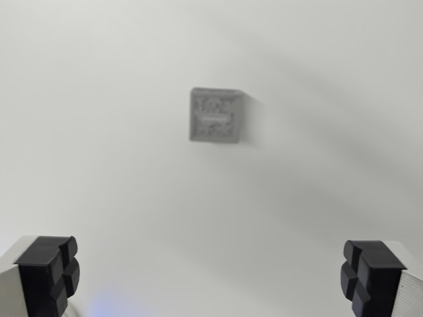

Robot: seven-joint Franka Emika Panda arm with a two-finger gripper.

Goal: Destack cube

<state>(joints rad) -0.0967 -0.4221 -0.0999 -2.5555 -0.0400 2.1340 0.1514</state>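
A grey cube (215, 115) with a patterned top face lies on the white surface, above the centre of the wrist view and slightly blurred. From this overhead angle I cannot tell whether another cube sits under it. My gripper (210, 277) is open, its two black fingertips (49, 272) wide apart at the bottom corners with nothing between them. The cube lies well beyond the fingertips, roughly in line with the gap between them.
A plain white tabletop (99, 132) fills the view, crossed by soft diagonal shadows at the upper right. A faint bluish glow shows at the bottom edge near the left finger.
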